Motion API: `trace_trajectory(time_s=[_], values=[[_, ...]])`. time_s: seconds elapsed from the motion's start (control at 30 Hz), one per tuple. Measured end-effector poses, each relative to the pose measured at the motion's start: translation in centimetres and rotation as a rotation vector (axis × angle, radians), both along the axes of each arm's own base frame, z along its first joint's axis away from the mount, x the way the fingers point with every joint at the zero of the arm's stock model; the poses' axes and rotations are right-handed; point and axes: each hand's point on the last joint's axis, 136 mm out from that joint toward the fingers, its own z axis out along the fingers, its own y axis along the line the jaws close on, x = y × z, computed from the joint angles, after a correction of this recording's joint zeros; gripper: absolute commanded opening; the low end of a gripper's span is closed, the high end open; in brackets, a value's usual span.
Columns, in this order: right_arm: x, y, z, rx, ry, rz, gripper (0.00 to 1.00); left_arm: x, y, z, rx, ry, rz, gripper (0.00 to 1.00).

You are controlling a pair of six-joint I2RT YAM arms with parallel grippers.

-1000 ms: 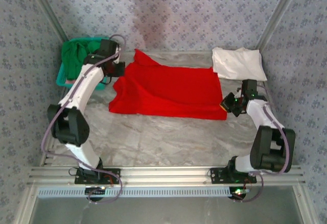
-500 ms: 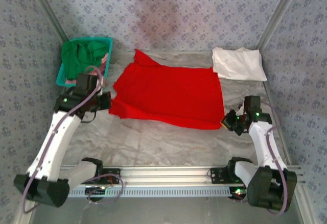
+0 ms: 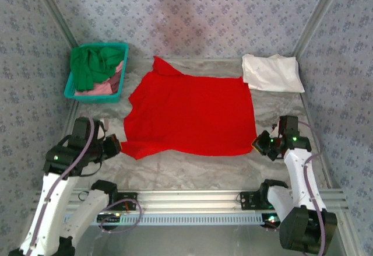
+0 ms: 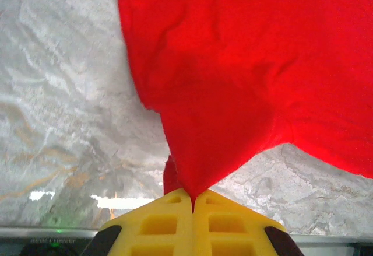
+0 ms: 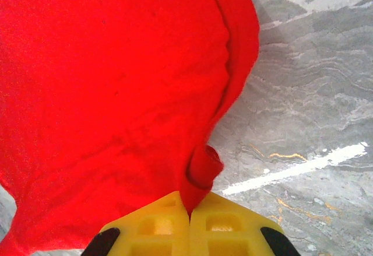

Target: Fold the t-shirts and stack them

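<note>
Left gripper (image 3: 116, 146): pressed together, pinching the near-left corner of the red shirt (image 3: 192, 113), cloth stretching away from its yellow pads (image 4: 160, 224).
Red shirt: lying spread on the table (image 3: 192, 168) between both grippers, mostly flat, lightly wrinkled, one sleeve poking out far-left.
Right gripper (image 3: 258, 144): clamping the near-right corner, hem bunching there.
White shirt (image 3: 272, 72): lying folded far-right.

top view overhead; wrist views close, likely downward, share red shirt (image 3: 192, 113)
</note>
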Motion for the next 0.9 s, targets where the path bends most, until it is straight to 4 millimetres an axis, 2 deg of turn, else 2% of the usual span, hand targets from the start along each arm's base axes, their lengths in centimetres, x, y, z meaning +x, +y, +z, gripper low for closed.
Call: trace_trajectory(time_s=[0.1, 0.2, 0.37, 0.53, 0.77, 0.9], values=[[0.0, 0.0, -0.2, 0.002, 0.007, 0.001, 0.00, -1.0, 0.2, -0.4, -0.014, 0.005, 0.020, 0.00], [0.1, 0.1, -0.6, 0.003, 0.022, 0.005, 0.00, -0.3, 0.0, -0.9, -0.008, 0.041, 0.022, 0.00], [0.6, 0.3, -1.4, -0.002, 0.079, 0.027, 0.00, 3.0, -0.8, -1.8, 0.034, 0.112, -0.005, 0.00], [2.3, -0.1, -1.3, -0.031, 0.097, 0.049, 0.01, 7.3, -1.8, -1.8, 0.071, 0.112, -0.054, 0.00], [4.7, -0.5, -2.3, -0.047, 0.147, 0.078, 0.04, 11.9, -1.0, -2.8, 0.136, 0.134, -0.074, 0.00], [6.3, -0.7, -2.4, -0.051, 0.158, 0.099, 0.06, 14.7, -0.6, -2.7, 0.177, 0.127, -0.092, 0.00]])
